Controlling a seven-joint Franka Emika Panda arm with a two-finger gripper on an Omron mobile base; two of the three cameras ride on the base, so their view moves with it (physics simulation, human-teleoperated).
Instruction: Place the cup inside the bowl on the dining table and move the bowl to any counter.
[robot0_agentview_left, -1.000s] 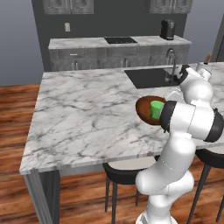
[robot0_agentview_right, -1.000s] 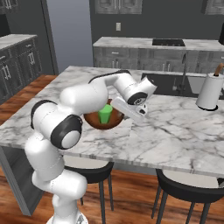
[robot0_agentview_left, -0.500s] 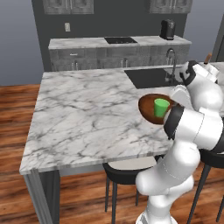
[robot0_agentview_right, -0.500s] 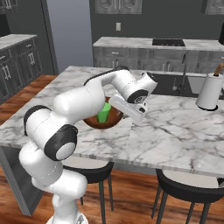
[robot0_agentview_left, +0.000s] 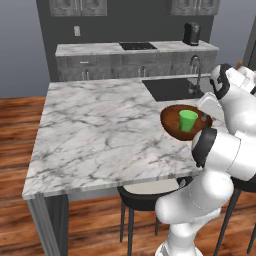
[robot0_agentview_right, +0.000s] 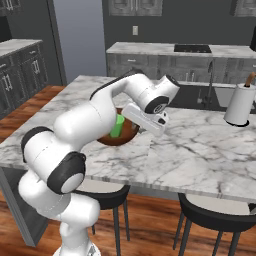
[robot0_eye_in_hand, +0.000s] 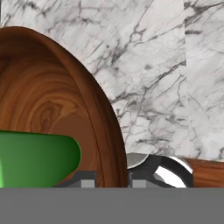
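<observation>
From the left base view, you see the bowl (robot0_agentview_left: 184, 122) at the right of the picture on the dining table (robot0_agentview_left: 100, 130), just in front of the black sink (robot0_agentview_left: 172, 88), with the cup (robot0_agentview_left: 188, 120) standing upright inside it; the bowl looks tilted or slightly raised, though you cannot tell for certain whether it is clear of the marble. The arm wraps in from the right, so the wrist meets the bowl's right-hand rim. From the right base view, the end effector (robot0_agentview_right: 131, 124) reaches down beside the bowl (robot0_agentview_right: 119, 134) on its right side, the hand's flat white body covering the rim there, and the green cup (robot0_agentview_right: 117, 126) peeks out just left of it. A paper towel holder (robot0_agentview_right: 239, 105) stands well apart on the far right of the marble. In the hand view, you get the relation that matters: the bowl's wall (robot0_eye_in_hand: 98, 118) runs straight between the two finger tips (robot0_eye_in_hand: 85, 180), one inside the bowl next to the cup (robot0_eye_in_hand: 39, 159) and one outside over the marble, so the end effector appears clamped on the bowl's rim. With the cup already in the bowl, what remains, in my judgement, is carrying it to a counter (robot0_agentview_left: 135, 49); the marble-topped one by the back wall lies beyond the sink, so you would need the base to drive.
</observation>
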